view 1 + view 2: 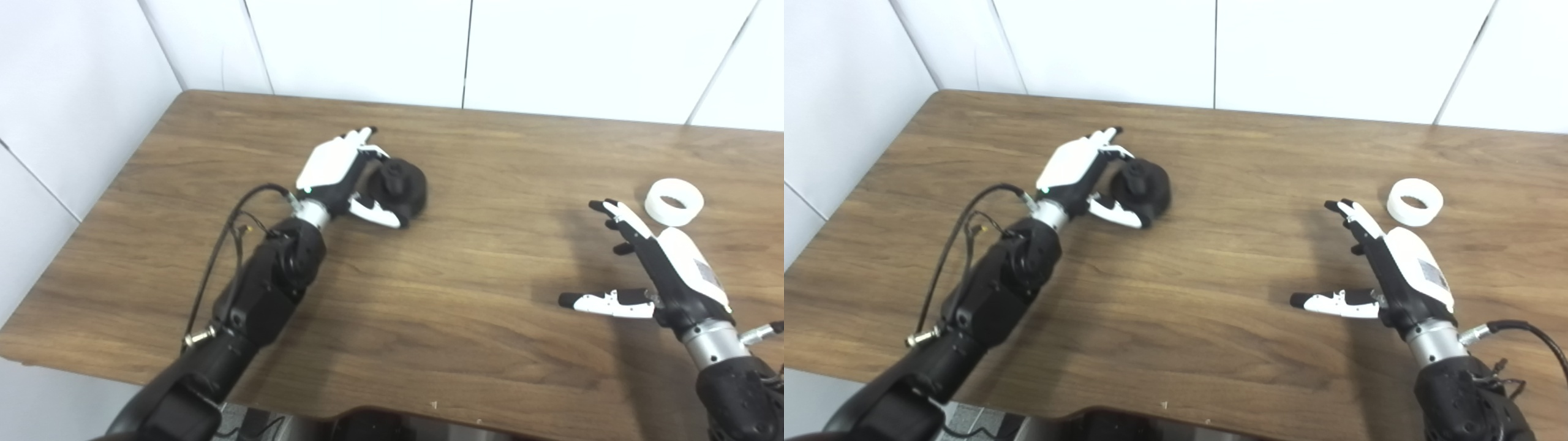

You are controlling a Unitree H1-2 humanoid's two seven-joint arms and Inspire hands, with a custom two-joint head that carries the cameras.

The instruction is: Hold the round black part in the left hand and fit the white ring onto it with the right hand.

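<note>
Judging by position, the left hand (pixel 343 177) cups the round black part (pixel 401 187) on the tabletop (pixel 465 294), grip not confirmed, while the right hand (pixel 664 260), fingers spread and empty, waits near the untouched white ring (pixel 674 201).

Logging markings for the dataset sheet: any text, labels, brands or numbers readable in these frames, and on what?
No text can be read.
Right hand: a small grey label on the white back shell, print too small and blurred to read.
Left hand: a small green light near the wrist, no lettering visible.
White ring, round black part, table: no markings visible.
</note>
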